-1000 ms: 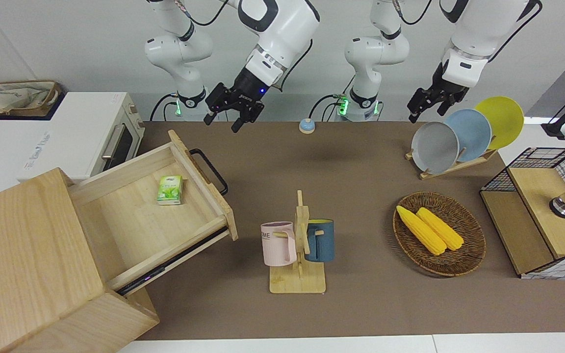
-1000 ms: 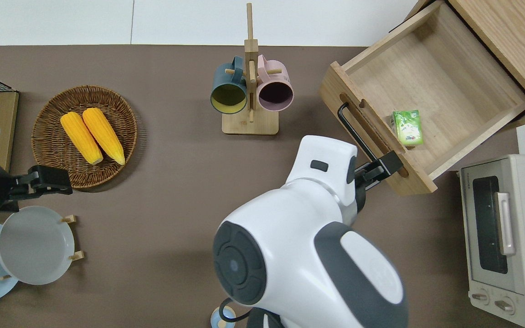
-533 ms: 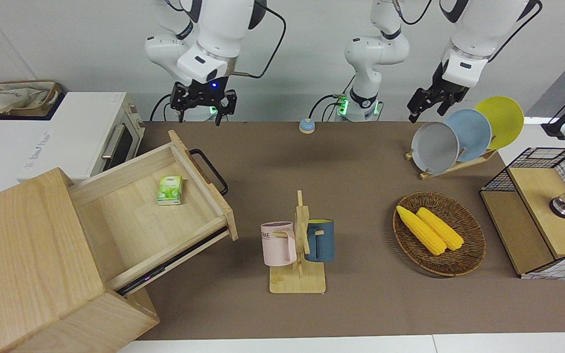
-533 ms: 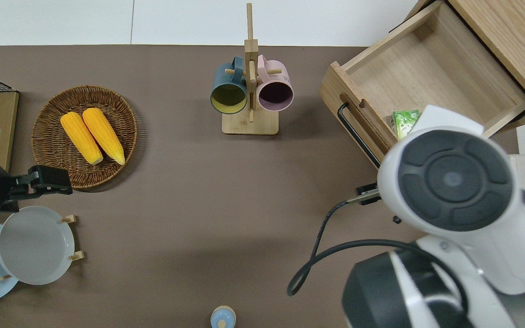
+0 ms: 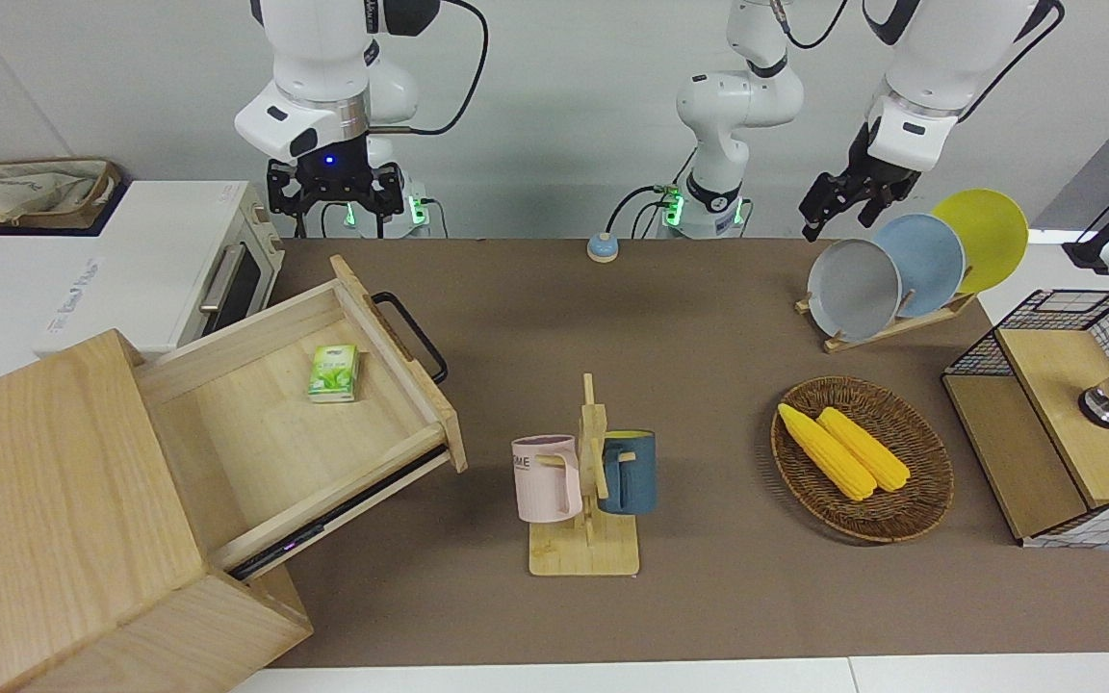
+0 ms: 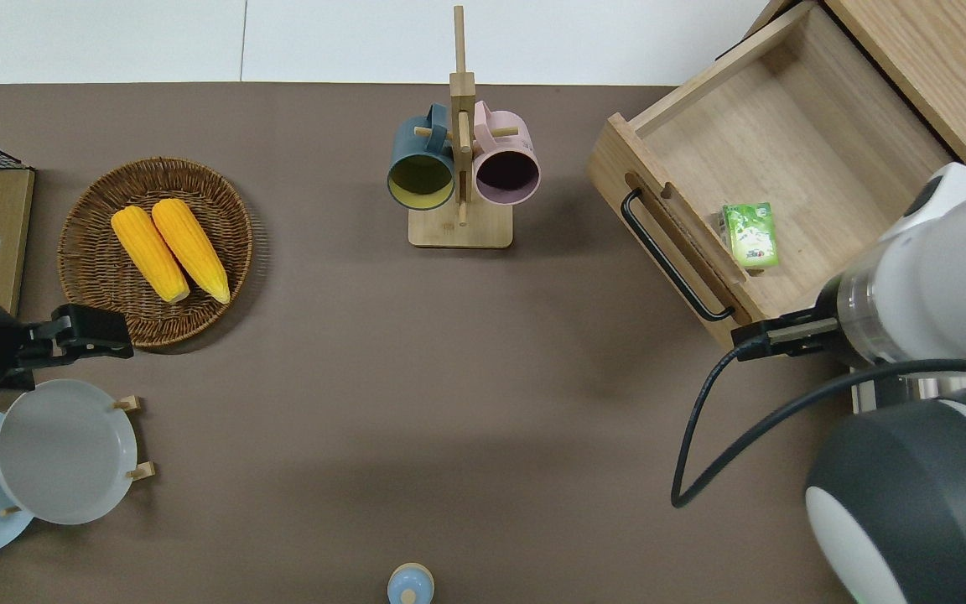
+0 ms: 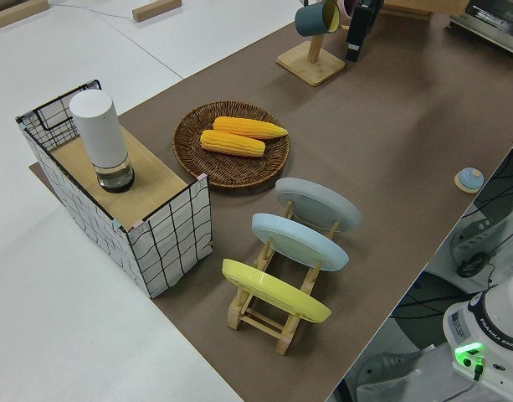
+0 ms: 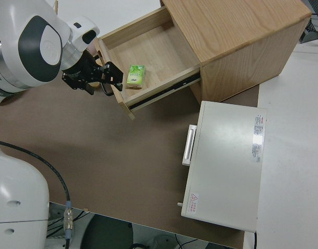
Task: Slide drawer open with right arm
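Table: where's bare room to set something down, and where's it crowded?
Biggest bare patch: the brown mat between the mug stand, the corn basket, the plate rack and the blue button. The drawer floor is bare except a green carton. It is crowded at the left arm's end: basket, rack, wire box.

Light-wood drawer (image 5: 256,423), black handle (image 5: 410,336), green carton (image 5: 334,372)

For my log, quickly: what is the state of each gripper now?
Right gripper: open, holding nothing, clear of the drawer.
Left gripper: parked, open, holding nothing.
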Robot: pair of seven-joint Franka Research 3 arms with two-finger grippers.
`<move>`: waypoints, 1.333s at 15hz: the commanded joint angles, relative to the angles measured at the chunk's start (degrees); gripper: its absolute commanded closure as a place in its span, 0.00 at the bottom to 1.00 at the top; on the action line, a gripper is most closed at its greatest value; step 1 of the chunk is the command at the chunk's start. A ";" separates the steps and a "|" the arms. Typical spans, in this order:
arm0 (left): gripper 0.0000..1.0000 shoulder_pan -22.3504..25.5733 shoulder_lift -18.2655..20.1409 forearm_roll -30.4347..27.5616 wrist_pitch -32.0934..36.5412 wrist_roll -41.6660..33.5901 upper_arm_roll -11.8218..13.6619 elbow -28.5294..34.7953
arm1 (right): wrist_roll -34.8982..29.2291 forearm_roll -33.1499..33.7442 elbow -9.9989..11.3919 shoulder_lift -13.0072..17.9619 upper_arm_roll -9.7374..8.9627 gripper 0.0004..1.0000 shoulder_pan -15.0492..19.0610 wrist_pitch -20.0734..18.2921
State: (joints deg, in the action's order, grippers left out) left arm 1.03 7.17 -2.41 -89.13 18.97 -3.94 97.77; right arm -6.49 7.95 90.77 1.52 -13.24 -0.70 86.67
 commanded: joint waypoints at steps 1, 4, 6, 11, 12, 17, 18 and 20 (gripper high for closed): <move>0.01 -0.07 0.48 -0.05 0.89 -0.51 0.25 -0.21 | 1.39 -4.69 1.08 1.73 -0.47 0.01 3.07 0.95; 0.01 -0.07 0.48 -0.05 0.89 -0.51 0.25 -0.21 | 1.30 -6.53 0.99 2.08 -0.55 0.01 4.30 0.34; 0.01 -0.07 0.48 -0.05 0.89 -0.51 0.25 -0.21 | 1.39 -7.25 1.07 2.08 -0.12 0.01 4.83 0.25; 0.01 -0.07 0.48 -0.05 0.89 -0.51 0.25 -0.21 | 1.30 -7.16 0.90 2.08 0.50 0.01 5.09 0.34; 0.01 -0.07 0.48 -0.05 0.97 -0.51 0.25 -0.21 | 1.30 -7.16 0.90 2.08 0.50 0.01 5.88 0.34; 0.01 -0.07 0.48 -0.05 0.89 -0.51 0.25 -0.21 | 1.39 -7.42 0.81 2.08 0.15 0.01 7.99 0.16; 0.01 -0.07 0.48 -0.05 0.89 -0.51 0.25 -0.21 | 1.30 -7.94 0.81 2.08 0.15 0.01 8.43 0.25; 0.01 -0.07 0.48 -0.05 0.97 -0.51 0.25 -0.21 | 1.30 -8.83 0.81 2.08 0.24 0.01 8.43 0.16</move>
State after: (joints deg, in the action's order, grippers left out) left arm 1.03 7.17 -2.41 -89.13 18.96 -3.94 97.77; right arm -6.49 1.88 90.78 2.55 -12.24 5.81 86.64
